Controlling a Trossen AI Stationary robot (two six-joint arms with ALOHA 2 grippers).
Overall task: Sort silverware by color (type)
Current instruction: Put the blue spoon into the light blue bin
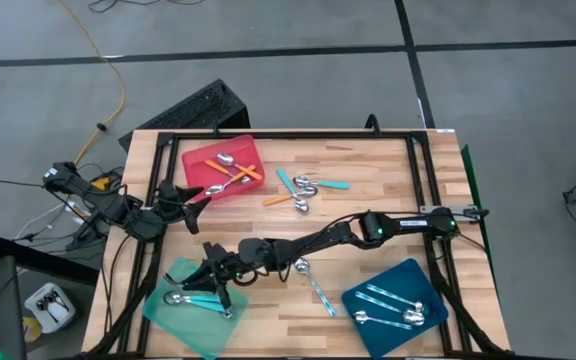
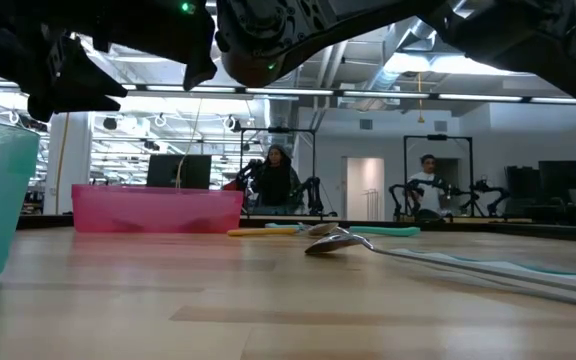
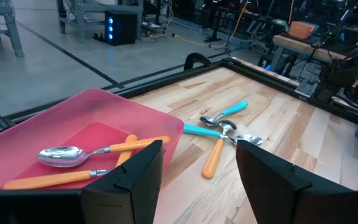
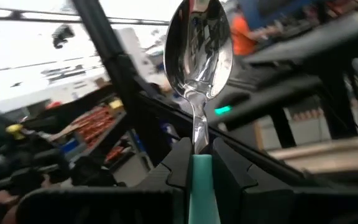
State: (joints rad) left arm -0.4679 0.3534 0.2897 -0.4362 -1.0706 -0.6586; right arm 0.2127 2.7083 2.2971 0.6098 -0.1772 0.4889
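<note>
Jaws of our right gripper (image 4: 194, 163) pinch a turquoise spoon (image 4: 199, 43) above the mint tray (image 1: 183, 310), matching colours; our left gripper (image 3: 197, 168) waits partly open, empty.

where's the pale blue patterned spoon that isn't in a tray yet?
High view: the patterned spoon lies loose on the bare wood, front centre, between the mint-green tray and the dark-blue tray, just right of the right hand.

The counter (image 1: 368, 170) is pale, matt wood with visible grain. The spoon (image 4: 199, 46) in the right hand (image 4: 194, 165) has a mirror-polished metal bowl and a smooth turquoise plastic handle. The red tray (image 3: 104, 109) is glossy, slightly translucent plastic.
</note>
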